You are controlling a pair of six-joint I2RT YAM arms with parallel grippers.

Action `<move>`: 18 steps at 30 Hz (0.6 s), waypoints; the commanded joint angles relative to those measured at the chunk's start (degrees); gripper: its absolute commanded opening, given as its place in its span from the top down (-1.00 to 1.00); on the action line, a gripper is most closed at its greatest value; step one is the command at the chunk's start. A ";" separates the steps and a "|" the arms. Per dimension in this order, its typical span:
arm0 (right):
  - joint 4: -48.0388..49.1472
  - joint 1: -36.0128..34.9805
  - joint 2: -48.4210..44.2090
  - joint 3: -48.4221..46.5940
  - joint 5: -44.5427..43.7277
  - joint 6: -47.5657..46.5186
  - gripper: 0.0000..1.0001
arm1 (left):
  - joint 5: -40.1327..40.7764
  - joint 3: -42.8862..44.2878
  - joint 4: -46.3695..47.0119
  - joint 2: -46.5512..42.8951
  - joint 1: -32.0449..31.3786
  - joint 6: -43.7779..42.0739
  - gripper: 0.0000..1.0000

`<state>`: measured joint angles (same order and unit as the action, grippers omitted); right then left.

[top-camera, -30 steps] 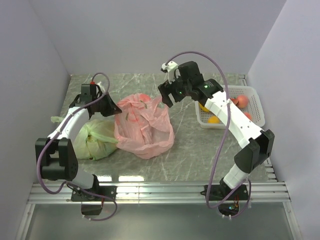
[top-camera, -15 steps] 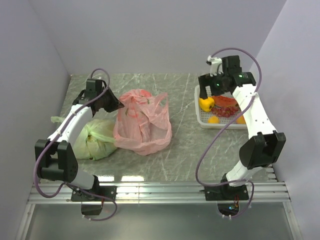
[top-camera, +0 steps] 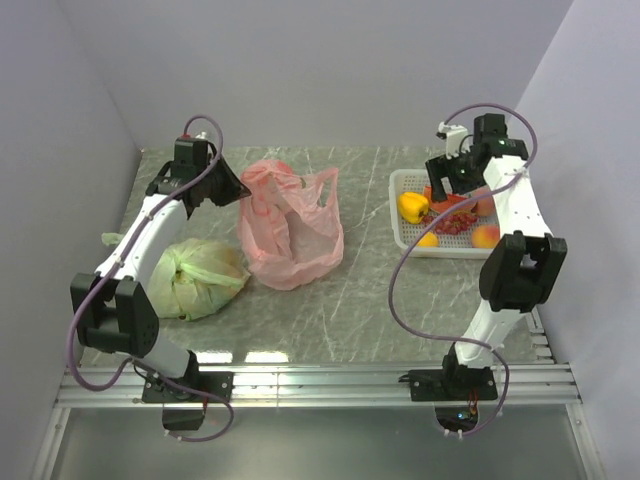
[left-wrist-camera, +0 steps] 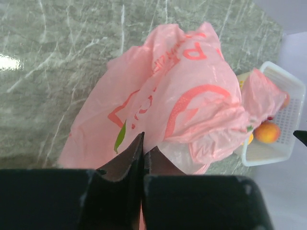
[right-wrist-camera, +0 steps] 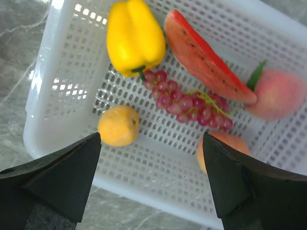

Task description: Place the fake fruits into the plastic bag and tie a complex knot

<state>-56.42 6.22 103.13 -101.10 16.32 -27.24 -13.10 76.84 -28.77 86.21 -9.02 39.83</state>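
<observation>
Table (top-camera: 380, 300), read from the bases outward. Green bag (top-camera: 195, 275) sits near-left, just beside the left arm (top-camera: 140, 235); not the job's bag. Past it, left of centre, the bag (top-camera: 290, 235) stands slumped, mouth upward, its 2 handles (top-camera: 325, 188) apart and untied. Left gripper (top-camera: 222, 188) is at the bag's far-left side. Its wrist view shows the fingers (left-wrist-camera: 124, 165) pressed together with pink film pinched between them, holding 1 edge up. Far right is the basket (top-camera: 405, 247), well apart from the bag. Right gripper (top-camera: 450, 192) hangs over it, spread wide, gripping nothing.

Fruits (top-camera: 412, 207), 6 counted in the right wrist view:
- orange (right-wrist-camera: 118, 125)
- pepper (right-wrist-camera: 135, 36)
- grapes (right-wrist-camera: 187, 103)
- melon slice (right-wrist-camera: 204, 57)
- peach (right-wrist-camera: 278, 93)
- 1 orange-pink piece (right-wrist-camera: 213, 148), half behind a finger

All lie beyond the fingertips, inside the basket. Orange is closest to the gap, off toward the finger at the view's left; it is round, so no axis to match. Grapes run diagonally across the gap. Right arm (top-camera: 515, 215) is plainly the nearer, and the carry would go toward the robot's left.

Unclear: the bag's contents. Film is creased and only half see-through; a green streak (left-wrist-camera: 120, 139) may be a leaf. Height of the right gripper above the fruits cannot be told.
</observation>
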 commanded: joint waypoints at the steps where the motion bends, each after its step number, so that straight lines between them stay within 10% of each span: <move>1: 1.03 -2.87 2.16 -1.83 0.83 -3.27 -0.86 | 0.62 3.75 -1.02 2.28 -0.39 -0.72 0.81; 18: 9.93 -8.94 15.78 -3.05 -5.33 2.46 -0.83 | -3.68 9.04 -3.13 7.13 -0.48 -3.98 0.70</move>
<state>-48.53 -2.39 117.80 -101.21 11.66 -26.00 -14.83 84.36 -32.08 93.41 -9.13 37.01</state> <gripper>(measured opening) 0.922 0.145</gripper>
